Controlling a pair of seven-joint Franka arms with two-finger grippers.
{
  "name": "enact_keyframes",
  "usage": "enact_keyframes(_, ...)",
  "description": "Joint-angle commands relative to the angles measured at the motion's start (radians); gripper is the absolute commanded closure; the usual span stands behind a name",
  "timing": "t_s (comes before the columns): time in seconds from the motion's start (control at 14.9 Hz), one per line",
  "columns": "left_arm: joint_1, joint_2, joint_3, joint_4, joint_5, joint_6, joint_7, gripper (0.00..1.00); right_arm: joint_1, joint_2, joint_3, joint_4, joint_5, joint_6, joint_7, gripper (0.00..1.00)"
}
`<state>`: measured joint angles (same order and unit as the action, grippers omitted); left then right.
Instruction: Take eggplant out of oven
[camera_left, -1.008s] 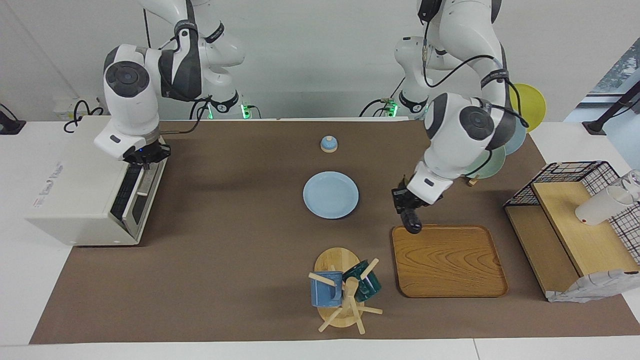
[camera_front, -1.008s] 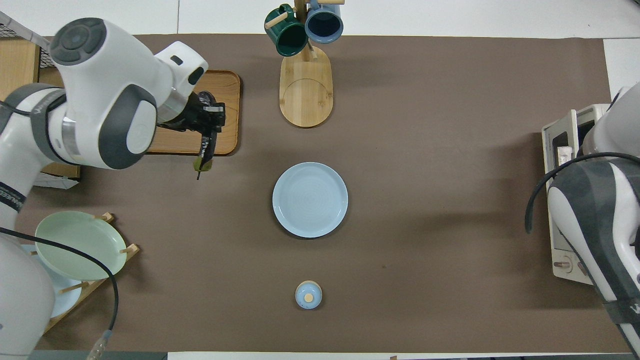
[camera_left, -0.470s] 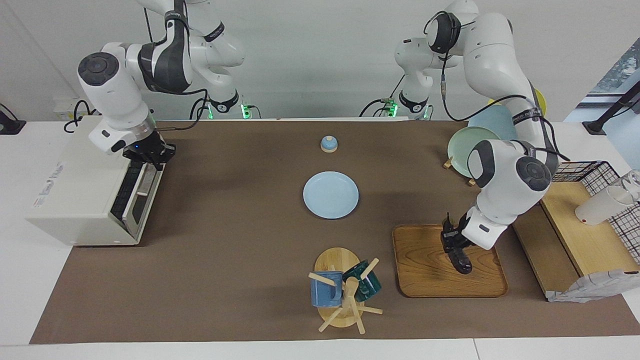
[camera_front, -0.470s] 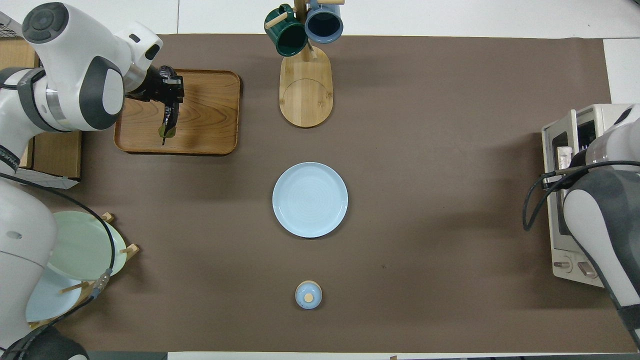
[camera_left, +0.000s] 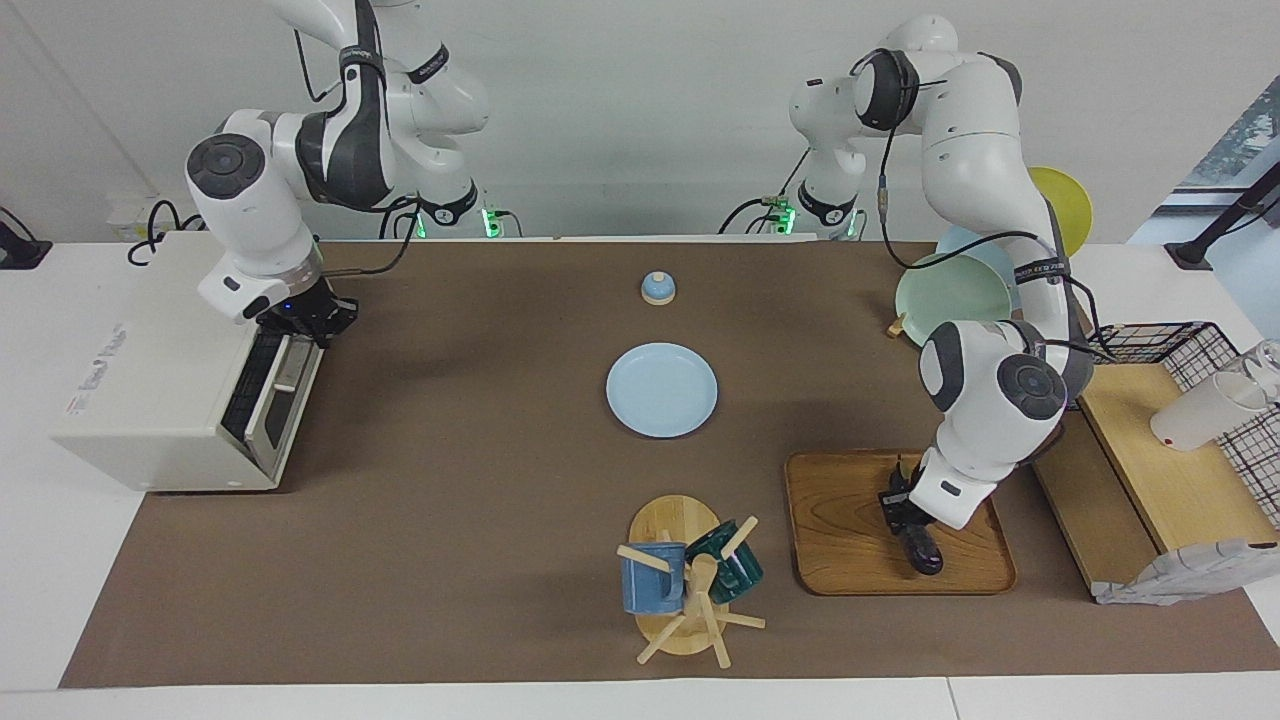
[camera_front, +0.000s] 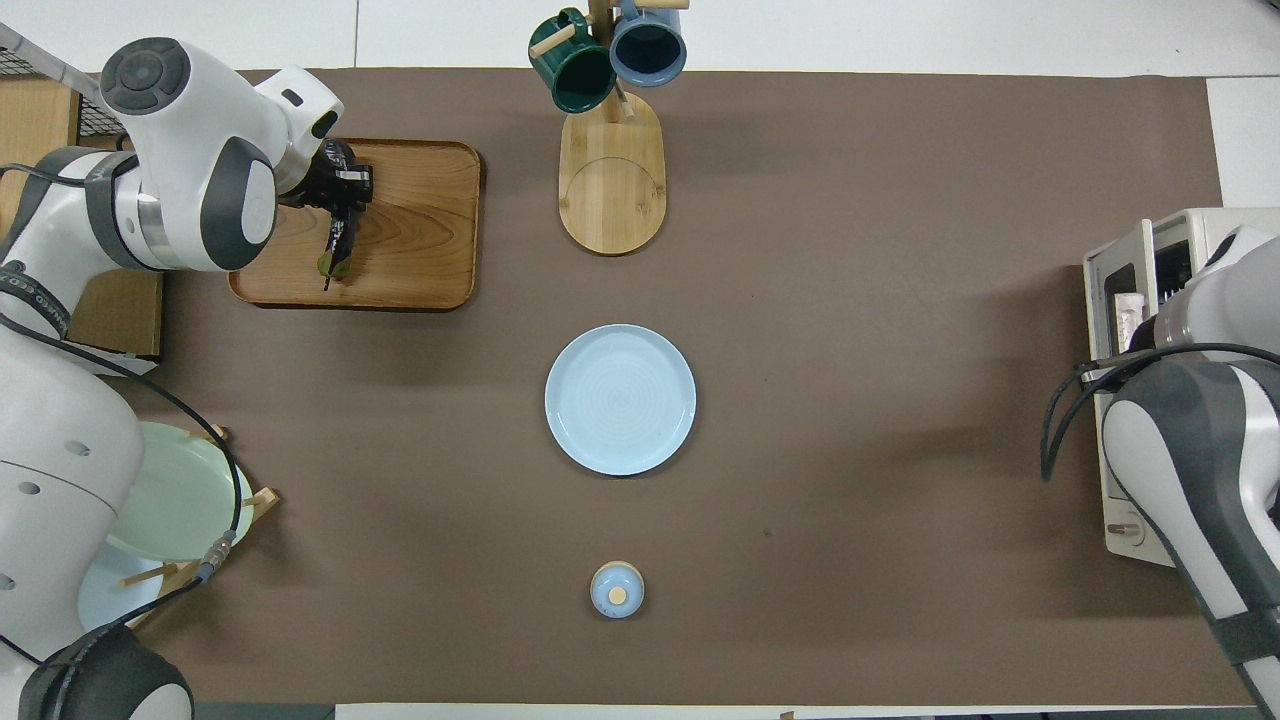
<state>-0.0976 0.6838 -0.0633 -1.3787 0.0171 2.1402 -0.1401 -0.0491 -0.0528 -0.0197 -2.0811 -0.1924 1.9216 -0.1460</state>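
Observation:
The dark eggplant hangs from my left gripper, which is shut on its upper part. It slants down low over the wooden tray, and I cannot tell whether its lower end touches. In the overhead view the eggplant lies over the tray under the left gripper. The off-white oven stands at the right arm's end of the table. My right gripper is at the top edge of its dark door. The oven is partly hidden by the right arm.
A light blue plate lies mid-table, with a small blue lidded pot nearer to the robots. A mug tree stands beside the tray. A plate rack and a wire basket stand at the left arm's end.
My left gripper carried the eggplant from the tray's near edge to over the tray and lowered it. My right gripper stayed at the oven door, shifting slightly.

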Motion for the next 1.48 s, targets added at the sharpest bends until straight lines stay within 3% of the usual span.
enact_keyframes(0.0,0.006,-0.023,-0.004,-0.022,0.027,0.001,0.004,0.01,-0.017,-0.028,0.006,-0.025,-0.021,-0.006,-0.05,1.0)
enact_keyframes(0.27,0.012,-0.045,-0.006,0.016,0.014,-0.109,0.004,0.0,-0.02,-0.03,0.006,-0.019,-0.024,-0.044,-0.06,1.0)
enact_keyframes(0.47,0.015,-0.169,-0.003,-0.028,-0.006,-0.153,-0.001,0.0,-0.026,-0.03,0.004,-0.01,-0.022,-0.076,-0.07,1.0)
enact_keyframes(0.74,0.025,-0.337,0.0,-0.037,-0.008,-0.34,-0.001,0.0,-0.051,-0.03,0.006,0.006,-0.024,-0.101,-0.093,1.0)
enact_keyframes(0.94,0.042,-0.447,-0.001,-0.048,-0.008,-0.459,0.001,0.0,-0.035,-0.019,0.015,0.108,0.001,-0.195,-0.084,1.0)
enact_keyframes(1.01,0.042,-0.478,0.0,-0.051,-0.008,-0.488,0.001,0.0,-0.019,-0.019,0.018,0.151,0.03,-0.22,-0.084,0.91)
enact_keyframes(1.14,0.042,-0.559,0.0,-0.109,-0.008,-0.529,-0.001,0.0,0.006,-0.019,0.017,0.214,0.099,-0.262,-0.083,0.51)
enact_keyframes(1.21,0.042,-0.602,0.0,-0.156,-0.006,-0.54,0.001,0.0,-0.001,-0.018,0.017,0.219,0.123,-0.262,-0.084,0.02)
enact_keyframes(1.41,0.039,-0.71,0.0,-0.314,-0.008,-0.525,-0.006,0.0,-0.012,0.005,0.004,0.274,0.148,-0.288,-0.08,0.0)
